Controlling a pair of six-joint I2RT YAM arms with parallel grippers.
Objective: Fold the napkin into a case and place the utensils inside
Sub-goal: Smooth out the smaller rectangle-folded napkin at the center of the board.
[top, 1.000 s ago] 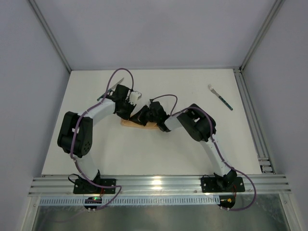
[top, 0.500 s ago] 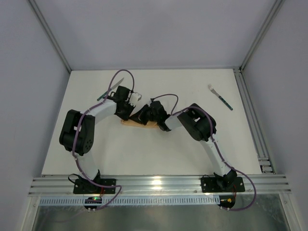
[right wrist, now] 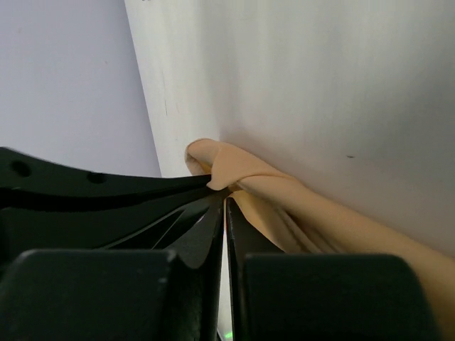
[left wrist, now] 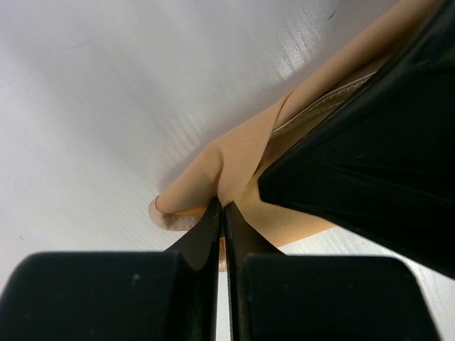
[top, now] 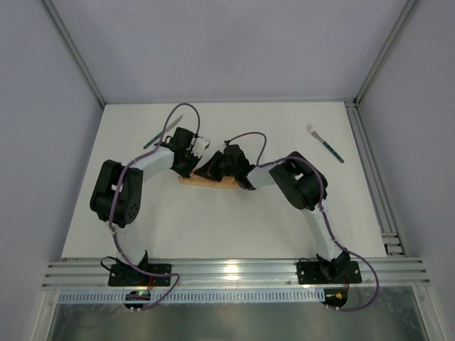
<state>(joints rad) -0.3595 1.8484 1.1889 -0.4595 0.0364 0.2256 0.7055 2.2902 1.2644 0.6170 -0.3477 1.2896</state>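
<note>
My left gripper (left wrist: 221,211) pinched tight on a fold of the peach napkin (left wrist: 245,149), my right gripper (right wrist: 222,202) shut empty over the same cloth, bunched narrow between both arms, knife (top: 162,133) off left, fork (top: 326,145) well right.

Sheeny thin cloth napkin (left wrist: 242,153), glossy table (left wrist: 106,85)

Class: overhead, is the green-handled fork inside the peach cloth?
No, the green-handled silver fork lies on the white table, apart from the peach-orange napkin.
</note>
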